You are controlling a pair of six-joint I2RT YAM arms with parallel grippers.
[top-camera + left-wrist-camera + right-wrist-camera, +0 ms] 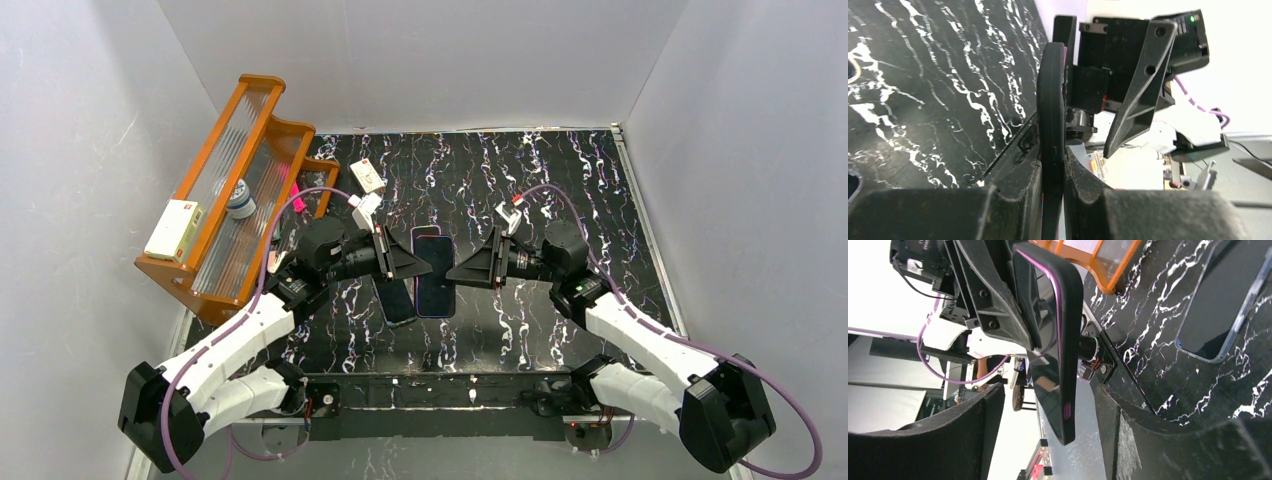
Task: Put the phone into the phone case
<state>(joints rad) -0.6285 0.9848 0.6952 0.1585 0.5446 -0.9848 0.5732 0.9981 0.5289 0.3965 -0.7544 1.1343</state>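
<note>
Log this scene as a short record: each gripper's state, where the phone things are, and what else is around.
left gripper: shut on the phone, holding it off the table
phone: black rim, purple trim; cannot tell if it is seated in a case
right gripper: open, fingers either side of the phone's free end
second dark slab: flat on the marble table, bluish rim
orange rack: far left, holds a white box

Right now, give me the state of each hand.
Left hand: closed on the black phone case.
Right hand: open, straddling that case without touching it.
</note>
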